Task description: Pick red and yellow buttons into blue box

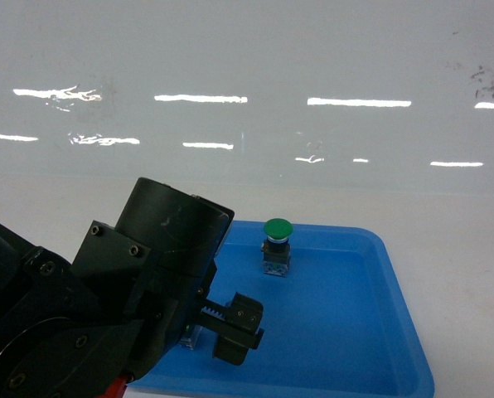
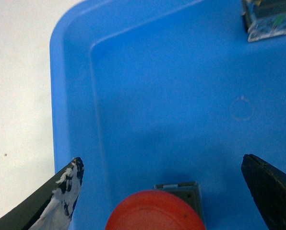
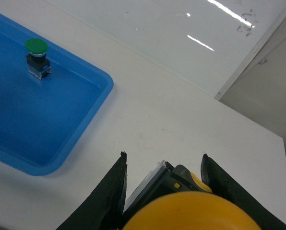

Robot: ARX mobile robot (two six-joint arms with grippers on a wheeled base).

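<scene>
The red button [image 2: 155, 213] sits in the shallow blue tray [image 2: 148, 86], its cap at the bottom edge of the left wrist view. My left gripper [image 2: 162, 159] is open, its fingers wide on either side of the button and not touching it. In the head view the left gripper [image 1: 226, 330] hangs low over the tray's near left part, and the arm hides the red button. My right gripper [image 3: 163, 155] is shut on the yellow button [image 3: 191, 213], held above the white table. The blue box is the tray.
A green-capped button [image 1: 277, 245] stands upright in the tray's far part, also visible as the green button [image 3: 36, 56] in the right wrist view. The white table [image 3: 181, 110] spreads to the right of the tray. A glossy wall runs behind.
</scene>
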